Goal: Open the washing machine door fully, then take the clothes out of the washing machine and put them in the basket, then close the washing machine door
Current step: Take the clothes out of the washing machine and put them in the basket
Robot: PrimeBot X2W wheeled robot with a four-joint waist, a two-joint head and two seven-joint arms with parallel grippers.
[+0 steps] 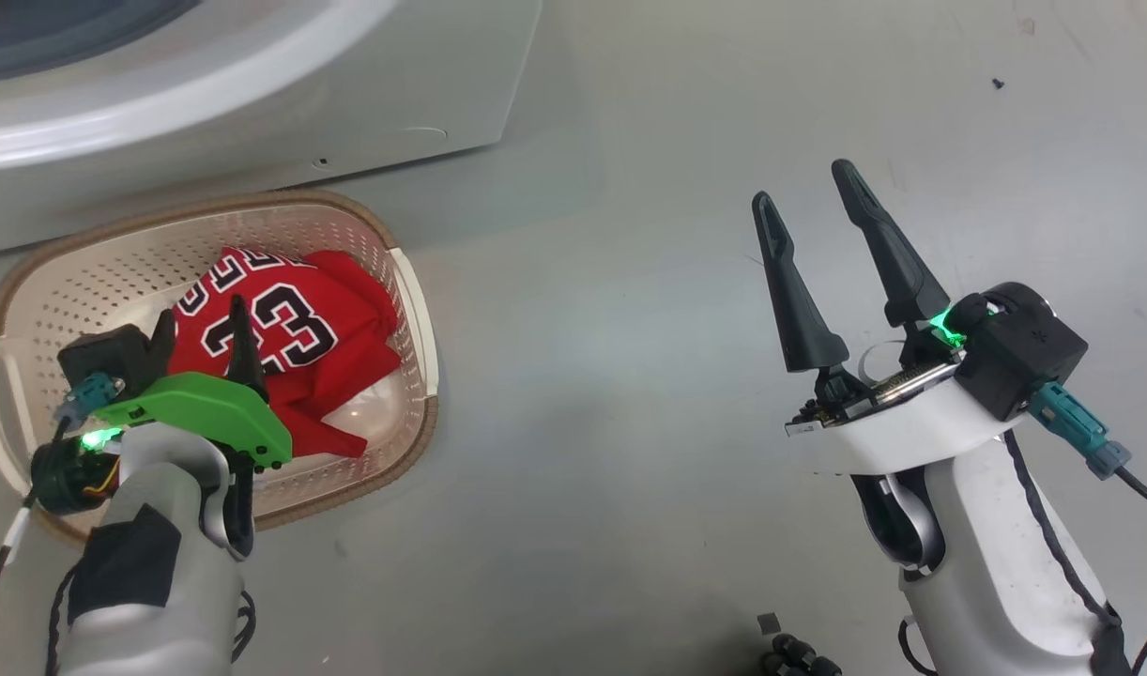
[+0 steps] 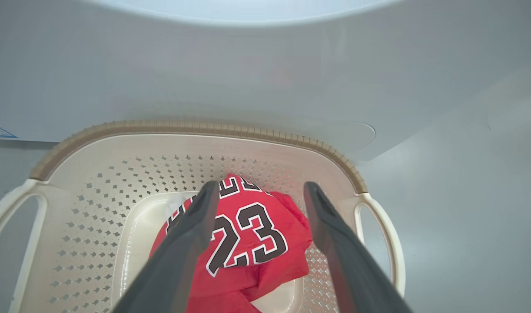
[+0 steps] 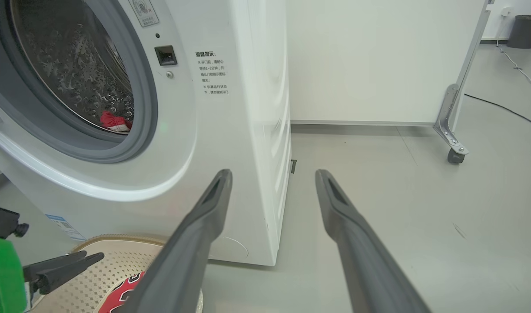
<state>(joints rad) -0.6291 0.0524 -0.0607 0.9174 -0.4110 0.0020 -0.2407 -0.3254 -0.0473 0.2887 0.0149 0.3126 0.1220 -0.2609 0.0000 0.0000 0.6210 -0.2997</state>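
Finishing red jersey (image 1: 339,300) drop into basket (image 1: 301,196), left gripper (image 2: 261,187) and right gripper (image 1: 801,183) jaws wide, empty; next, probably reaching red cloth (image 3: 114,121) in drum (image 3: 74,65).

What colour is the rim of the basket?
Brown, woven-look; the basket rim shows best in the left wrist view.

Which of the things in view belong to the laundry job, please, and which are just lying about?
Job: red jersey, basket, washing machine, red cloth in the drum.
Lying about: wheeled partition, dark bin, floor cable.
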